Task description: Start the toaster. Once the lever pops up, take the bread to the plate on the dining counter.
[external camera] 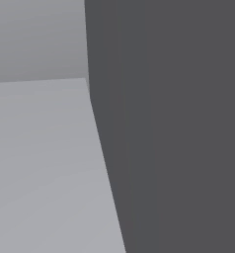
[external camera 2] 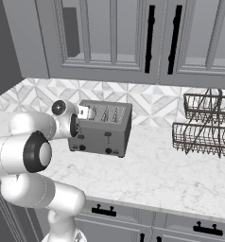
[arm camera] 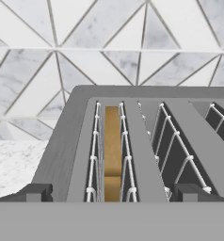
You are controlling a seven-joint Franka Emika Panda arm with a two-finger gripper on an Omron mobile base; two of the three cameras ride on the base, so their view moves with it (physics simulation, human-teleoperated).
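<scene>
A grey toaster (external camera 2: 103,126) with several slots stands on the marble worktop against the tiled wall. In the hand view I look down on its top, where the bread (arm camera: 112,149) sits upright as a tan slice in the left slot. My gripper (arm camera: 112,193) hovers just above the toaster's near end, open, with its fingertips (arm camera: 36,192) spread wide on either side of that slot and holding nothing. In the right base view the hand (external camera 2: 84,112) hangs over the toaster's left top edge. Small levers (external camera 2: 107,135) and knobs show on the toaster's front face. The plate and the dining counter are out of view.
A two-tier wire rack (external camera 2: 205,125) stands on the worktop (external camera 2: 161,175) to the right of the toaster. Grey wall cabinets with black handles (external camera 2: 150,38) hang above. Drawers run under the worktop's front edge. A dark panel (external camera: 178,128) rises close in the left base view.
</scene>
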